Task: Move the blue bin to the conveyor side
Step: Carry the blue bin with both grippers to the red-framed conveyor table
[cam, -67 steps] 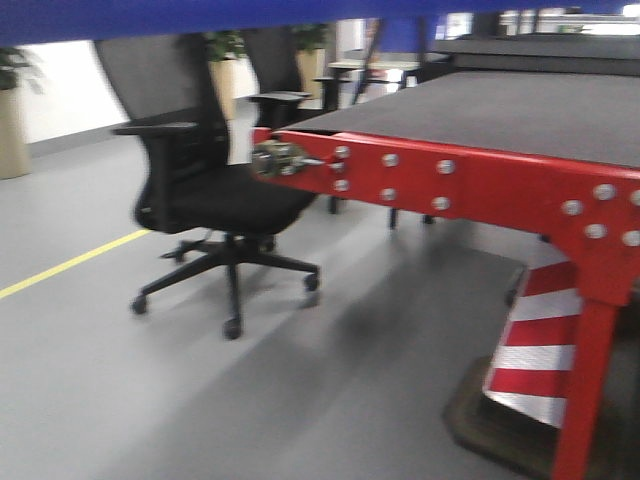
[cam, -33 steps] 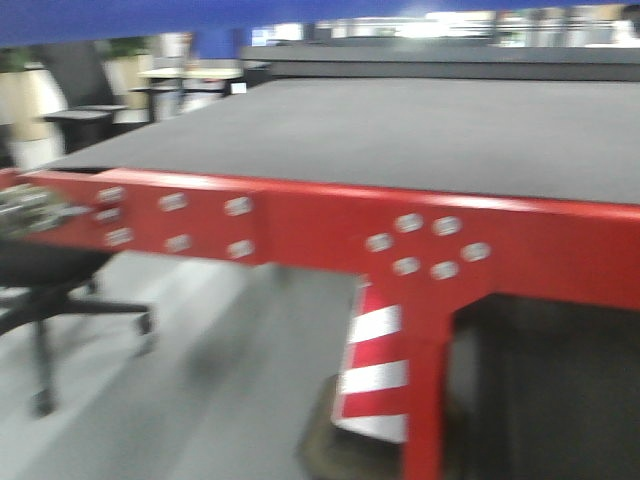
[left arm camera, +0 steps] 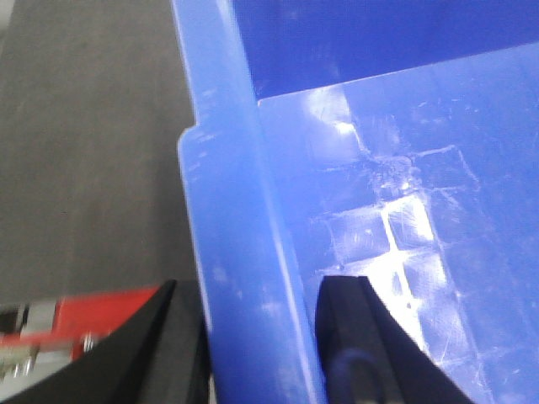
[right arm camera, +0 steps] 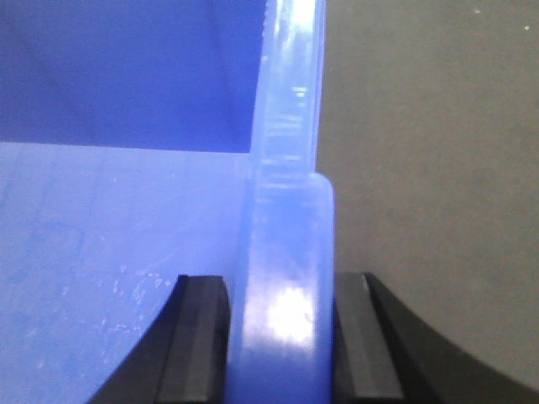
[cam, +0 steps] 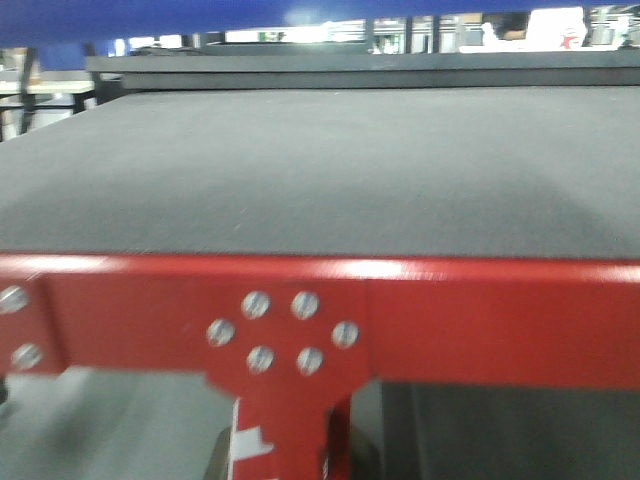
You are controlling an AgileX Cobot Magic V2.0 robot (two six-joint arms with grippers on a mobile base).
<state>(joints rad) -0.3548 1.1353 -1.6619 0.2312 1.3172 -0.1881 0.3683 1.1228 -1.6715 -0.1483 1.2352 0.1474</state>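
The blue bin [left arm camera: 244,210] hangs between both arms, held by its thick top rim on either side. My left gripper [left arm camera: 261,337] is shut on the blue bin's left rim, one black finger [left arm camera: 168,345] outside the wall and the other inside. On the opposite rim [right arm camera: 286,252], my right gripper [right arm camera: 282,337] is shut the same way. The bin's glossy floor [right arm camera: 101,252] shows inside both wrist views. Its front edge crosses the top of the front view as a blue strip [cam: 150,15]. The conveyor's dark woven belt [cam: 330,170] lies straight ahead and under both rims [right arm camera: 421,126].
A red steel frame [cam: 480,320] with round screws [cam: 280,333] edges the belt's near side, with a red leg [cam: 290,430] below. A red-and-white striped piece [cam: 245,445] shows beside the leg. A second dark raised level [cam: 350,65] lies beyond the belt.
The front view has swung right and closed in on the conveyor. The office chair and open floor have left the view, and the red frame now fills the lower part.
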